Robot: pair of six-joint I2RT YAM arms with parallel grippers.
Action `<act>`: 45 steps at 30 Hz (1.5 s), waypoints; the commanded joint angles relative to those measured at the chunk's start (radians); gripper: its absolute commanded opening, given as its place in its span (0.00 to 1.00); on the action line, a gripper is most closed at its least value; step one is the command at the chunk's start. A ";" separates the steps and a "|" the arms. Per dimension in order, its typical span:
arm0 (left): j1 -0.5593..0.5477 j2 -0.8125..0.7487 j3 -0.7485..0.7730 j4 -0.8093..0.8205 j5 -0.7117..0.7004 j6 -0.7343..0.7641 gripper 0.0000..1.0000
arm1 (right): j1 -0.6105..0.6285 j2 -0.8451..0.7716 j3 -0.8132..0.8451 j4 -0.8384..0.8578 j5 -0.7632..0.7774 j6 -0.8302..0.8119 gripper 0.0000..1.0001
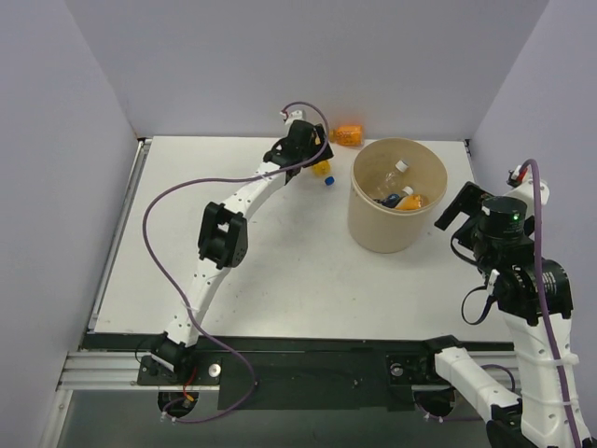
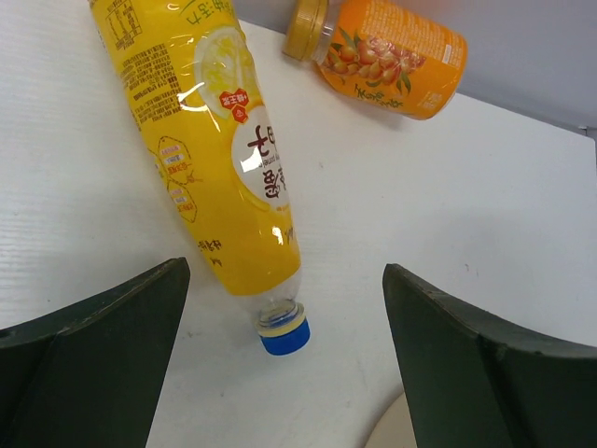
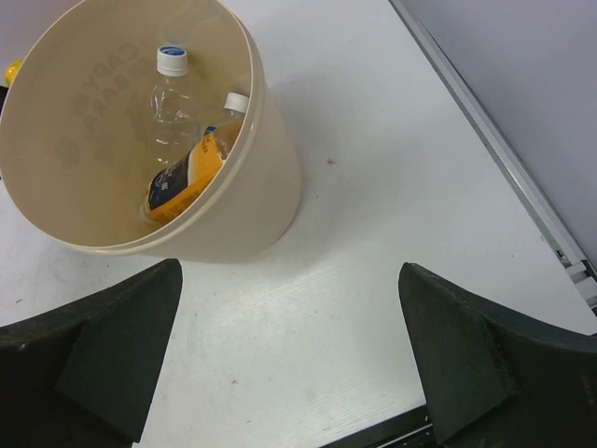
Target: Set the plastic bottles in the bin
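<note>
Two bottles (image 2: 224, 159) on the table (image 2: 466, 205) face the left wrist, two inside the bin (image 3: 270, 205) the right; both jaws spread.

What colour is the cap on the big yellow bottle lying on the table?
Blue. The yellow bottle has a blue cap, clearest in the left wrist view.

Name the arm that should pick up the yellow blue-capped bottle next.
Left. The left gripper hovers open over the yellow bottle, with the squat orange bottle just beyond. The right gripper, also open, is on the other side of the bin.
</note>
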 commanded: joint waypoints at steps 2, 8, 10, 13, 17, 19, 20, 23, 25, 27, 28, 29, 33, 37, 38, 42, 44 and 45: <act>0.005 0.021 -0.016 0.162 -0.034 -0.034 0.96 | 0.003 0.023 -0.008 0.013 0.023 -0.009 0.95; 0.005 0.054 -0.010 0.171 -0.075 -0.043 0.96 | 0.004 0.040 -0.010 0.013 0.020 -0.012 0.95; 0.003 0.070 -0.005 0.190 -0.080 -0.051 0.96 | 0.004 0.049 -0.010 0.014 0.016 -0.015 0.95; 0.000 0.095 0.022 0.187 -0.095 -0.065 0.96 | 0.004 0.053 -0.008 0.013 0.008 -0.015 0.95; -0.001 0.115 0.039 0.176 -0.110 -0.071 0.96 | 0.003 0.056 -0.013 0.013 0.022 -0.022 0.95; 0.000 0.109 0.021 0.185 -0.120 -0.074 0.96 | 0.004 0.059 -0.011 0.013 0.025 -0.022 0.95; -0.001 0.112 0.019 0.185 -0.123 -0.077 0.96 | 0.003 0.063 -0.010 0.013 0.025 -0.022 0.95; -0.001 0.138 0.033 0.188 -0.118 -0.084 0.96 | 0.003 0.069 -0.007 0.013 0.023 -0.024 0.95; -0.003 0.152 0.048 0.182 -0.115 -0.088 0.96 | 0.003 0.070 -0.010 0.014 0.023 -0.024 0.95; -0.006 0.161 0.058 0.185 -0.116 -0.089 0.96 | 0.003 0.073 -0.011 0.014 0.025 -0.024 0.95; -0.007 0.163 0.058 0.188 -0.120 -0.088 0.96 | 0.004 0.076 -0.010 0.016 0.025 -0.024 0.95; -0.009 0.167 0.059 0.190 -0.129 -0.088 0.96 | 0.003 0.075 -0.010 0.016 0.025 -0.024 0.95; -0.013 0.179 0.062 0.196 -0.135 -0.091 0.96 | 0.003 0.079 -0.010 0.017 0.017 -0.021 0.95; -0.021 0.204 0.096 0.201 -0.146 -0.063 0.85 | 0.004 0.082 -0.008 0.019 0.014 -0.016 0.95; -0.021 0.207 0.102 0.201 -0.146 -0.057 0.83 | 0.003 0.086 -0.008 0.017 0.011 -0.016 0.95; -0.020 0.147 0.035 0.201 -0.166 -0.042 0.73 | 0.003 0.089 -0.007 0.022 0.000 -0.010 0.95; -0.018 0.089 -0.048 0.230 -0.166 -0.031 0.67 | 0.003 0.092 -0.005 0.026 -0.004 -0.007 0.95; -0.018 0.068 -0.100 0.251 -0.167 -0.023 0.61 | 0.006 0.093 -0.004 0.030 -0.009 -0.006 0.95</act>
